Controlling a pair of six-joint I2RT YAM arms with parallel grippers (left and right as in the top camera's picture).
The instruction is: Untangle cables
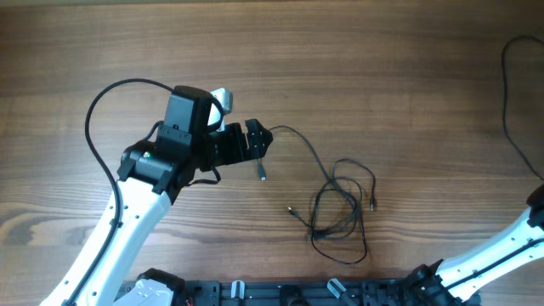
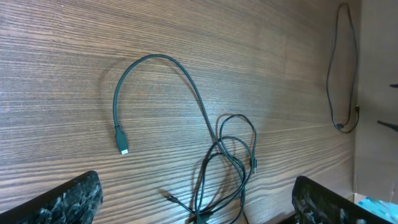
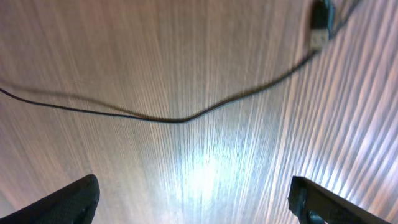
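Observation:
The cables [image 1: 340, 208] lie knotted in loose loops on the wooden table, right of centre. One dark strand arcs out of the knot to the left and ends in a silvery plug [image 1: 262, 176]. My left gripper [image 1: 257, 140] hovers over that arc, open and empty. In the left wrist view the strand loops to its plug [image 2: 123, 149], the knot [image 2: 230, 165] lies between the wide-apart fingers [image 2: 196, 186]. My right gripper [image 3: 193, 186] is open and empty above bare wood, out of the overhead view. A thin dark cable [image 3: 174, 118] with a plug [image 3: 320, 31] crosses ahead of it.
A separate thin dark cable [image 1: 508, 93] loops along the table's far right edge; it also shows in the left wrist view [image 2: 341, 81]. The right arm [image 1: 501, 246] enters from the bottom right. A black rail [image 1: 297, 293] runs along the front edge.

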